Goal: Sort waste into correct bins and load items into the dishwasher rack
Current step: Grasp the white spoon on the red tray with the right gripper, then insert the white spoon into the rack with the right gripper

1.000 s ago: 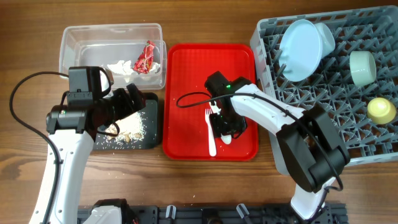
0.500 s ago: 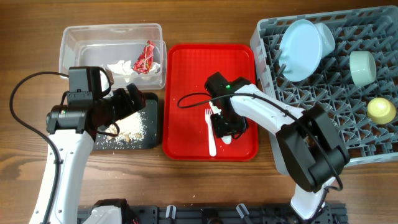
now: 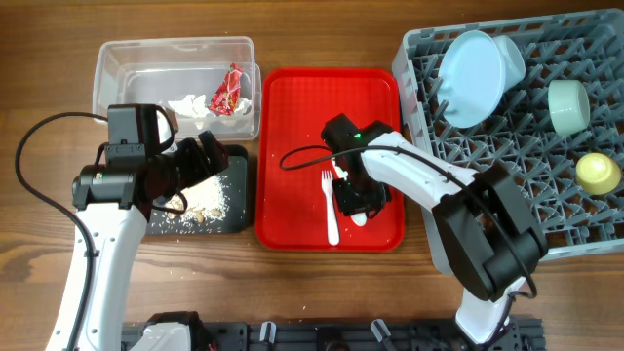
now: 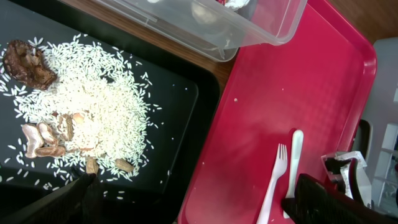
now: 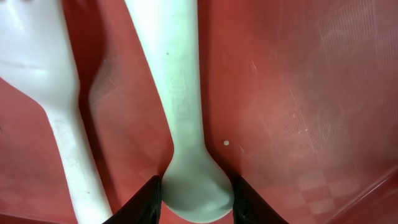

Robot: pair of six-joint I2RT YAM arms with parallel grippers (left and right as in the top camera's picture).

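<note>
A white spoon point(image 5: 186, 112) and a white fork point(image 3: 331, 216) lie side by side on the flat red tray point(image 3: 292, 117). My right gripper point(image 3: 359, 203) is down on that tray. Its fingers point(image 5: 149, 200) press both sides of the spoon's bowl, so it is shut on the spoon. My left gripper point(image 3: 207, 158) hovers open over the black tray point(image 3: 237, 216), which holds rice and brownish food scraps point(image 4: 81, 124). The clear tub point(image 3: 102, 78) contains the red wrapper point(image 3: 229, 90) and the white tissue point(image 3: 190, 105). The grey rack point(image 3: 507, 166) carries the pale blue plate point(image 3: 471, 83), pale blue bowl point(image 3: 509, 54), mint bowl point(image 3: 568, 105) and yellow cup point(image 3: 598, 173).
The red tray sits between the black tray and the rack, with its raised rim some way to the right of the spoon. Bare wooden table point(image 3: 312, 292) runs along the front. The right arm's black cable point(image 3: 292, 154) loops over the red tray.
</note>
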